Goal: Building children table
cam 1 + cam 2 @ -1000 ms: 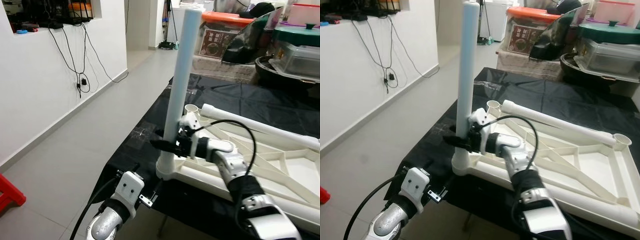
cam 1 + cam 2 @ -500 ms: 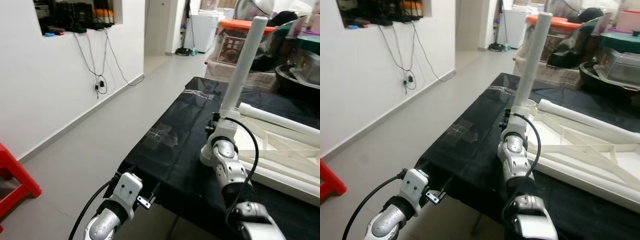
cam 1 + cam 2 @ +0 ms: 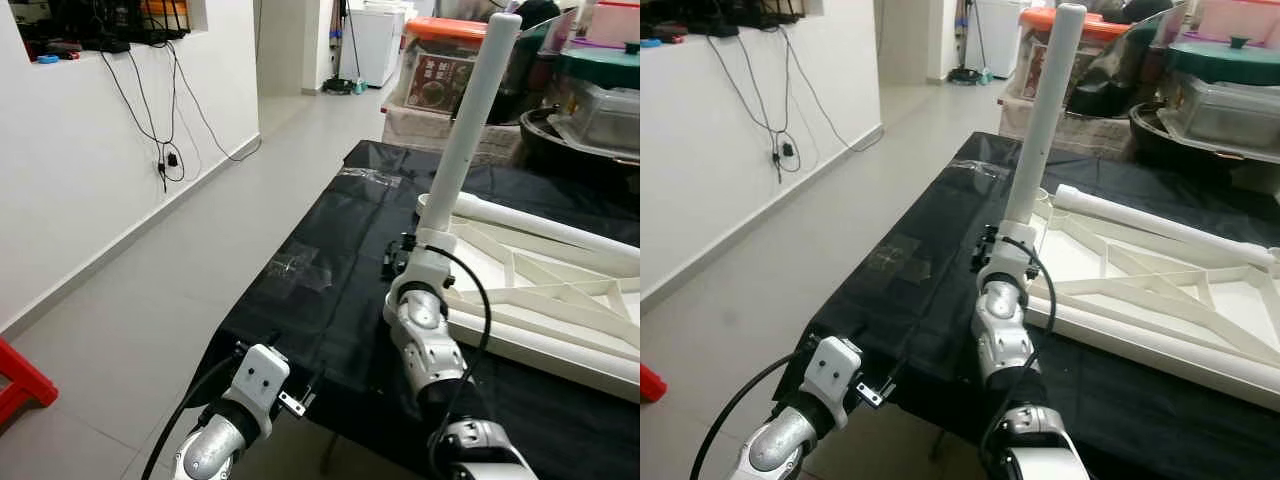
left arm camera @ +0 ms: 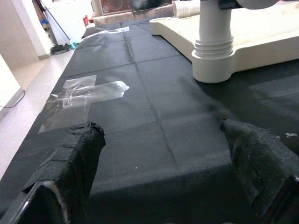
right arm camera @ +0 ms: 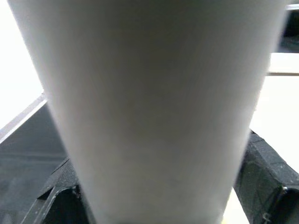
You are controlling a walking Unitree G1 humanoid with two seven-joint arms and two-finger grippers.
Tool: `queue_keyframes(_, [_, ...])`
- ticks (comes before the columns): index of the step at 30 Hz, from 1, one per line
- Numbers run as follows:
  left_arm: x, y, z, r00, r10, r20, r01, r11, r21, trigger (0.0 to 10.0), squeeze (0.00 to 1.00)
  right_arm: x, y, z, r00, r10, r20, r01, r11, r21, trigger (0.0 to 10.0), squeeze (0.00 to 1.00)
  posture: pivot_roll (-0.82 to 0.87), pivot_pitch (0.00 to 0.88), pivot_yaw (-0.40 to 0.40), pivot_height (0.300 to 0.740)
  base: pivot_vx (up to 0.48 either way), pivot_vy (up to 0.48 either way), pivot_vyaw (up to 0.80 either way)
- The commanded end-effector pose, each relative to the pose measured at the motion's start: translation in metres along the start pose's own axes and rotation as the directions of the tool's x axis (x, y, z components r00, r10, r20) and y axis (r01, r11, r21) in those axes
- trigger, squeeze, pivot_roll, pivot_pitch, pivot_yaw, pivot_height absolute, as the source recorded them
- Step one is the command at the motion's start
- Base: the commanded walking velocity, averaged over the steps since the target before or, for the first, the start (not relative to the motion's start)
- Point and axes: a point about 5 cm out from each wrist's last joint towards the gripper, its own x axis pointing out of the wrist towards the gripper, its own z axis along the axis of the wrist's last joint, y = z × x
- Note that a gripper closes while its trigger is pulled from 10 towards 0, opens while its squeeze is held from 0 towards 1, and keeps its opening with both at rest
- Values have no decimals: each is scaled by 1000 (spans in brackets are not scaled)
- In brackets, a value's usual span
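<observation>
Tabletop: the white plastic tabletop (image 3: 560, 290) lay upside down on the bench (image 3: 330, 290), ribbed underside up, its near corner close to the bench's front edge. I judged it was turned this way so the leg sockets faced up for assembly.

Standing leg: a white tubular leg (image 3: 468, 120) stood in the socket at that near corner, tilted slightly away from upright. It probably was not yet pressed fully home.

Spare leg: a second leg (image 3: 1160, 226) lay flat along the far side of the tabletop, likely parked there within reach for its own socket.

Right gripper: the right gripper (image 3: 418, 250) sat low on the standing leg, just above the socket. In the right wrist view its black fingers (image 5: 261, 163) flanked the tube on both sides, open around it. A low hold would give control over the seating end while the leg is steadied.

Left gripper: the left gripper (image 4: 163, 154) hovered over the bench's front-left corner, fingers spread wide with nothing between them, pointing toward the socket base (image 4: 213, 56). It looked idle, perhaps waiting to brace the tabletop.

Bench cover: a black cloth, with a patch of clear tape (image 4: 79, 95) near the left edge.

Risk: pushing on a tilted leg could slide the tabletop toward the front edge.
</observation>
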Motion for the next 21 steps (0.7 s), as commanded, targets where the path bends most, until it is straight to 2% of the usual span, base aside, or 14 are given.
queue_keyframes(1, [0,-1,-3,1000,-9,-18,9,1000,-4,10000,0,7,-4,7,992,126,13,-126,991,40,10000,0,177,0,-71,740,0,0,0])
queue_keyframes(6, [1,-1,-3,1000,-10,-17,10,1000,-5,10000,0,10,-2,16,933,359,26,-360,929,85,10000,0,174,0,-67,740,0,0,0])
queue_keyframes(7, [1,-2,-3,1000,-11,-15,11,1000,-5,10000,0,10,-1,19,879,476,18,-476,876,80,10000,0,172,0,-70,740,0,0,0])
queue_keyframes(8, [2,-1,-3,1000,-12,-15,12,1000,-5,10000,0,9,1,23,787,617,-3,-615,784,89,10000,0,176,0,-73,740,0,0,0])
queue_keyframes(9, [2,-1,-3,1000,-12,-15,12,1000,-5,10000,0,9,1,23,787,617,-3,-615,784,89,10000,0,176,0,-73,740,0,0,0])
queue_keyframes(10, [2,-1,-3,1000,-12,-15,12,1000,-5,10000,0,6,5,23,678,734,-42,-730,679,78,10000,0,177,0,-71,740,0,0,0])
queue_keyframes(11, [2,-1,-3,1000,-12,-15,12,1000,-5,10000,0,6,5,23,678,734,-42,-730,679,78,10000,0,177,0,-71,740,0,0,0])
queue_keyframes(14, [2,-1,-3,1000,-13,-14,13,1000,-1,10000,0,-16,17,21,361,926,-106,-932,363,-4,10000,0,181,0,-72,740,0,0,0])
queue_keyframes(15, [2,-1,-3,1000,-13,-14,13,1000,-1,10000,0,-16,17,21,361,926,-106,-932,363,-4,10000,0,181,0,-72,740,0,0,0])
queue_keyframes(17, [3,0,-3,1000,-14,-15,14,1000,0,10000,0,-28,23,14,207,967,-147,-978,208,-7,10000,0,190,0,-77,740,0,0,0])
queue_keyframes(18, [3,0,-3,1000,-14,-15,14,1000,0,10000,0,-28,23,14,207,967,-147,-978,208,-7,10000,0,190,0,-77,740,0,0,0])
queue_keyframes(19, [3,0,-4,1000,-16,-15,16,1000,1,10000,0,-33,27,10,152,973,-172,-988,151,-15,10000,0,191,0,-75,740,0,0,0])
queue_keyframes(20, [3,0,-4,1000,-16,-15,16,1000,1,10000,0,-33,27,10,152,973,-172,-988,151,-15,10000,0,191,0,-75,740,0,0,0])
queue_keyframes(21, [3,0,-4,1000,-17,-15,17,1000,1,10000,0,-36,29,7,111,976,-187,-994,110,-15,10000,0,192,0,-76,740,0,0,0])
